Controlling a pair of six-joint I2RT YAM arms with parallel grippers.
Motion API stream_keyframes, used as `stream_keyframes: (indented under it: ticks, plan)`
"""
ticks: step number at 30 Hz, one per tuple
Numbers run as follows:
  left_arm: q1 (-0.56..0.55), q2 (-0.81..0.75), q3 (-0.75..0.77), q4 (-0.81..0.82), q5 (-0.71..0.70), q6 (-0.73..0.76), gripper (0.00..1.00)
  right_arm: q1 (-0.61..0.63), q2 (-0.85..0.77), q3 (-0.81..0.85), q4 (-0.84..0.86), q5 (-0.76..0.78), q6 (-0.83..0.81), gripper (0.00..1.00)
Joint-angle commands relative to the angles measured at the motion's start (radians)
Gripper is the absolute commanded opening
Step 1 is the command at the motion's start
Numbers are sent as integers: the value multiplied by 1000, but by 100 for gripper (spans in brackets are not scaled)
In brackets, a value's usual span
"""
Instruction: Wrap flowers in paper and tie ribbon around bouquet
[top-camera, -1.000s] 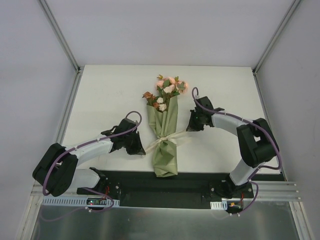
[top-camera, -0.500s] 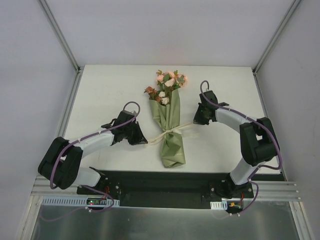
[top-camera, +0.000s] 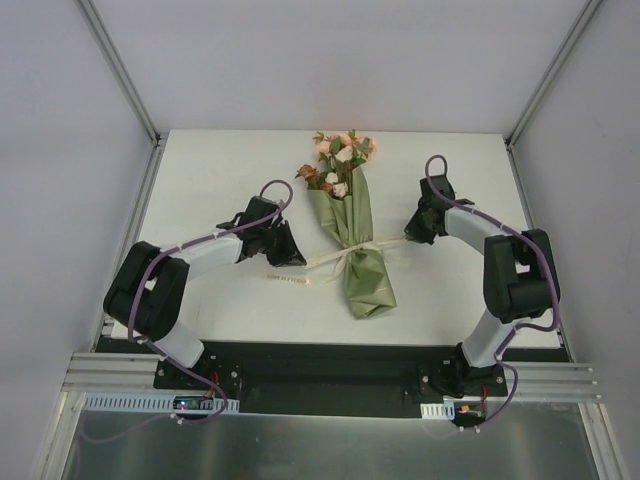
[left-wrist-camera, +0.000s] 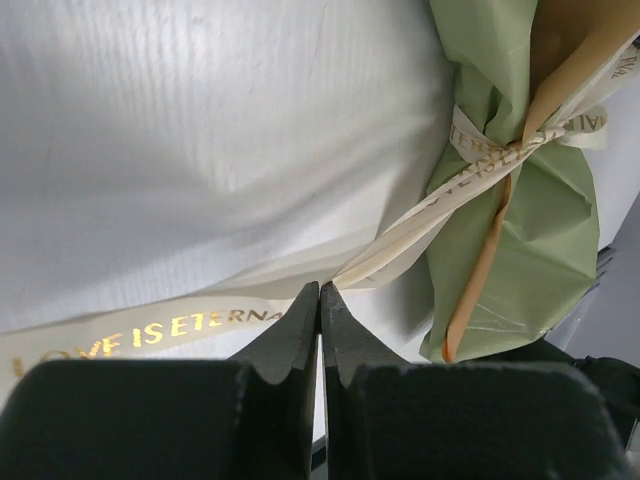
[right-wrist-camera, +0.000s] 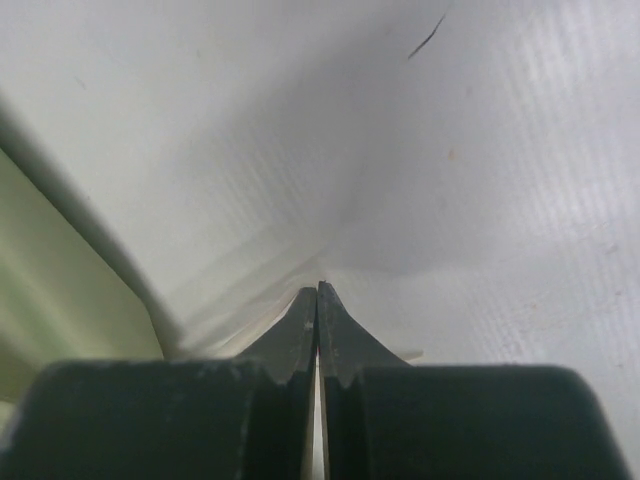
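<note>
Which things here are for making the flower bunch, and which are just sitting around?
For the job: flowers, green paper, ribbon, left pincer and right pincer, each shut on an end of the ribbon.
Just there: white table, black base plate.

A bouquet (top-camera: 352, 240) of small pink, white and rust-brown artificial flowers (top-camera: 337, 163), wrapped in a narrow cone of olive-green paper (top-camera: 367, 283), is lying near the middle of a white table (top-camera: 210, 180). Its blooms are pointing toward the far edge, and the cone's tip is slanting toward the near right. A thin cream fabric ribbon (top-camera: 322, 261) is circling the cone's waist in a knot and stretching out to both sides, where the left gripper (top-camera: 292, 260) and the right gripper (top-camera: 409, 237), on two white-and-black robot arms (top-camera: 210, 253), are each pinching one end with jaws closed.
</note>
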Motion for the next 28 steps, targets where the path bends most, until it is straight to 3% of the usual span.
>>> stream_keyframes:
  ticks: [1,7,10,11,13,14,15,16,19,22,25,28]
  plan:
    - [29,76,66,-118,5,60,0,-109,2,61,-3,191,-14,1]
    - [29,136,170,-134,39,80,0,-146,-73,58,37,154,-75,0]
    - [30,134,206,-147,93,89,0,-146,-84,134,-45,93,-167,4]
    - [39,121,212,-148,116,97,0,-145,-92,169,-87,99,-184,21]
    - [52,84,201,-150,139,95,19,-137,-159,215,-168,138,-227,47]
    - [59,11,178,-150,142,106,29,-134,-182,234,-211,170,-238,75]
    - [73,-39,166,-156,131,112,38,-134,-208,255,-257,192,-261,82]
    - [81,-95,154,-171,119,118,48,-132,-227,325,-361,223,-276,83]
    - [105,-322,164,-206,142,149,54,-74,-340,408,-508,290,-354,94]
    - [115,-543,265,-274,157,161,59,-11,-469,453,-599,158,-421,99]
    - [115,-643,414,-302,156,160,68,42,-647,409,-559,24,-450,100]
    - [115,-679,533,-320,159,192,75,65,-747,462,-610,19,-450,100]
